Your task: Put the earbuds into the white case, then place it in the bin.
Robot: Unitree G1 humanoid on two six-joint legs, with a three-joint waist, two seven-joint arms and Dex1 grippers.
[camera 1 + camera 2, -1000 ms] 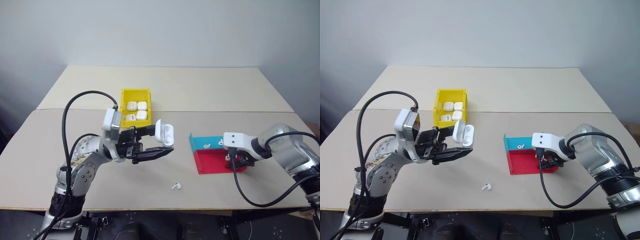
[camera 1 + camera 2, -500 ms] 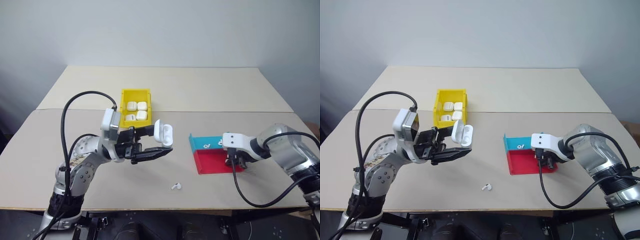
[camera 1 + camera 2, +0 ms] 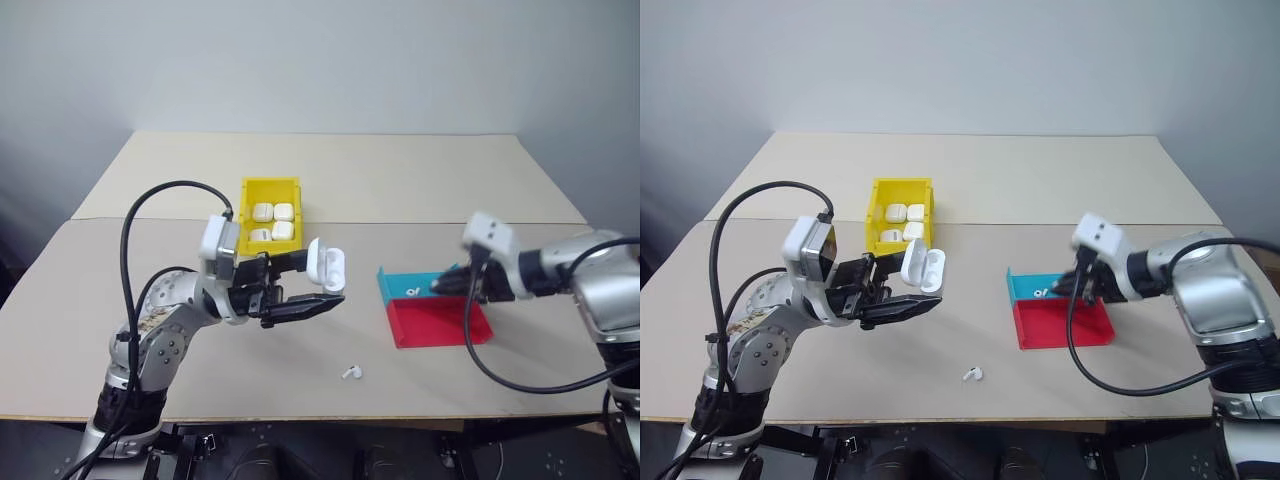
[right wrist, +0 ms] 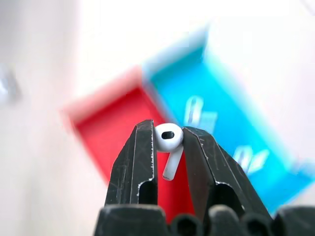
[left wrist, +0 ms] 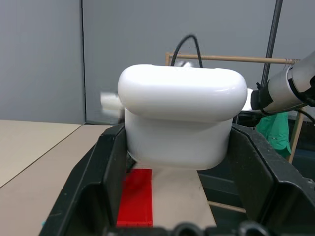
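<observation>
Jaws hide case [image 5: 182, 118] base, trays blurred

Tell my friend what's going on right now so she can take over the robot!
Left claw: shut on the white case, lid open, held above the table.
Right claw: shut on an earbud, held above the red tray and teal tray.
Another earbud lies loose on the table near the front edge.
Yellow bin holds four closed cases.
Left to do: seat both earbuds, shut the lid, put the case in the bin.
</observation>
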